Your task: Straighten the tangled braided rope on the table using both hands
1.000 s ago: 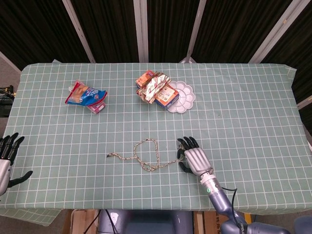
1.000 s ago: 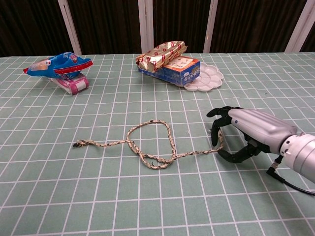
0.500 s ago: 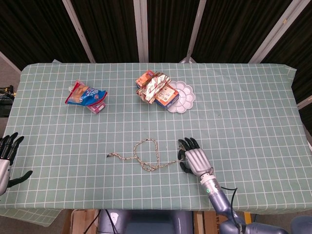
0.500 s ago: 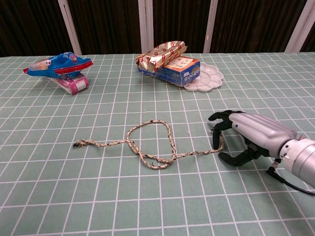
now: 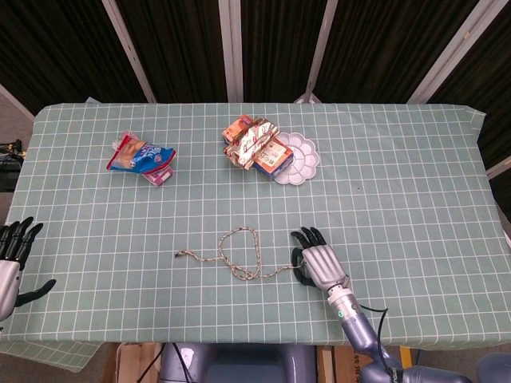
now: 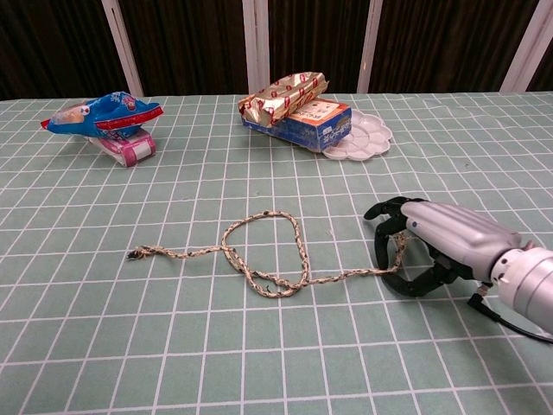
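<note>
Where a second ago its dark fingers arched over the rope's end with a gap to the thumb, the right hand (image 6: 436, 246) now has fingers and thumb curled in around that end, pinching the braided rope (image 6: 263, 251) low against the tablecloth (image 6: 259, 363). The hand has also drawn slightly back toward the robot, and the strand beside it runs a little straighter than before. The rest of the rope has not moved: from the right hand it trails away toward the left hand's side, crosses itself in one open loop, and ends in a frayed tip well short of the table's edge.

The left hand (image 5: 13, 254) stays at the near corner of the table, far from the rope, fingers spread and holding nothing; only the head view shows it.

Beyond the right hand, toward the far side of the table, lie a white scalloped plate (image 6: 363, 138) and, touching it, a blue box with a gold wrapped packet (image 6: 289, 95) on top. Farther to the left-hand side sits a blue snack bag (image 6: 104, 112) resting on a pink packet (image 6: 130, 147). None of these lies between either hand and the rope.
</note>
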`<state>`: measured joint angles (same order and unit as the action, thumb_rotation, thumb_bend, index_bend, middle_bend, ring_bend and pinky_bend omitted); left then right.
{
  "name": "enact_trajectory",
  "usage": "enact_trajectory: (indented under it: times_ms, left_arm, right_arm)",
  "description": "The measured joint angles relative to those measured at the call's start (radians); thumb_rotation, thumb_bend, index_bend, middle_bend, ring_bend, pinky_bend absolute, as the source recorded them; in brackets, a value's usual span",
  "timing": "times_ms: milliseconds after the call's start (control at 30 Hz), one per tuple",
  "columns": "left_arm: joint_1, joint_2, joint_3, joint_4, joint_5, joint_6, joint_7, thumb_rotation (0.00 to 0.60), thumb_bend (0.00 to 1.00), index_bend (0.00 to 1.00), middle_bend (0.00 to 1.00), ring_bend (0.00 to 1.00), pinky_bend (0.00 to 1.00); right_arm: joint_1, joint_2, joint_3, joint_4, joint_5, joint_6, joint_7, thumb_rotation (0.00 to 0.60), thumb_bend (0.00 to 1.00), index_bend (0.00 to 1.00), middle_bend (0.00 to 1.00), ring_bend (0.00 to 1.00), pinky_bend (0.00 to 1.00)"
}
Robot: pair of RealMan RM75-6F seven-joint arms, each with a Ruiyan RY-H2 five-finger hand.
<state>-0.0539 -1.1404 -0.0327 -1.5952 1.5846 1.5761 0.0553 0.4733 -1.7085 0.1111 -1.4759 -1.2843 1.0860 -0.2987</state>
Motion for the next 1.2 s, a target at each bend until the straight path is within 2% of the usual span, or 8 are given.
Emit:
enact_trajectory:
  times_ms: [67, 267, 533, 833, 1000, 1200]
  left_arm:
    - [-0.004, 0.000, 0.001, -0.006, 0.003, -0.006, 0.009, 0.600, 0.13, 0.08, 0.00, 0.00, 0.00]
    - [-0.041, 0.003, 0.002, -0.059, 0.022, -0.060, 0.083, 0.600, 0.22, 0.18, 0.00, 0.00, 0.00]
    - [-0.164, -0.056, -0.036, -0.172, -0.012, -0.241, 0.281, 0.600, 0.31, 0.39, 0.11, 0.00, 0.00]
    - [-0.302, -0.290, -0.097, -0.174, -0.198, -0.406, 0.524, 0.600, 0.34, 0.44, 0.12, 0.00, 0.00]
    - [-0.350, -0.418, -0.113, -0.127, -0.282, -0.433, 0.617, 0.600, 0.36, 0.46, 0.13, 0.00, 0.00]
    - [-0.396, -0.526, -0.126, -0.071, -0.343, -0.439, 0.683, 0.600, 0.42, 0.49, 0.14, 0.00, 0.00]
  right_arm:
    - [0.000, 0.006, -0.001, -0.009, -0.003, 0.002, 0.001, 0.600, 0.43, 0.64, 0.17, 0.00, 0.00]
    - [-0.002, 0.032, -0.002, -0.045, -0.010, 0.009, 0.006, 0.600, 0.43, 0.64, 0.17, 0.00, 0.00]
    - [-0.008, 0.062, -0.005, -0.083, -0.002, 0.016, 0.001, 0.600, 0.43, 0.64, 0.17, 0.00, 0.00]
    - [-0.015, 0.099, -0.002, -0.096, 0.010, 0.021, 0.015, 0.600, 0.43, 0.64, 0.17, 0.00, 0.00]
    - [-0.016, 0.119, 0.000, -0.099, 0.012, 0.021, 0.032, 0.600, 0.43, 0.64, 0.17, 0.00, 0.00]
    - [-0.018, 0.137, 0.003, -0.103, 0.012, 0.023, 0.046, 0.600, 0.43, 0.64, 0.17, 0.00, 0.00]
